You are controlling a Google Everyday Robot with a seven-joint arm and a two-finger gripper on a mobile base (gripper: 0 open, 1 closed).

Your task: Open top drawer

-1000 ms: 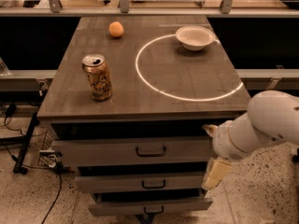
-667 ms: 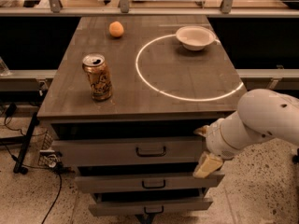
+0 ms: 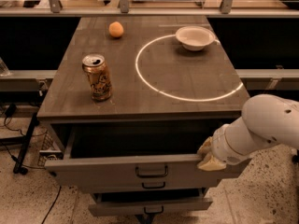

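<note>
The top drawer (image 3: pixel 103 171) is a wide grey drawer with a small dark bail handle (image 3: pixel 152 172) at its centre. It stands pulled out from under the tabletop, and its dark inside shows behind the front. My gripper (image 3: pixel 207 157) rests on the top edge of the drawer front near its right end. The white arm (image 3: pixel 266 125) reaches in from the right.
A soda can (image 3: pixel 97 77), an orange (image 3: pixel 116 29) and a white bowl (image 3: pixel 195 37) sit on the grey tabletop (image 3: pixel 154 83), which bears a white ring mark. Two narrower drawers (image 3: pixel 149 205) lie below the top one. Cables lie on the floor at the left.
The top drawer was shut and now stands pulled out toward the camera. My gripper has closed on the top edge of the drawer front.
</note>
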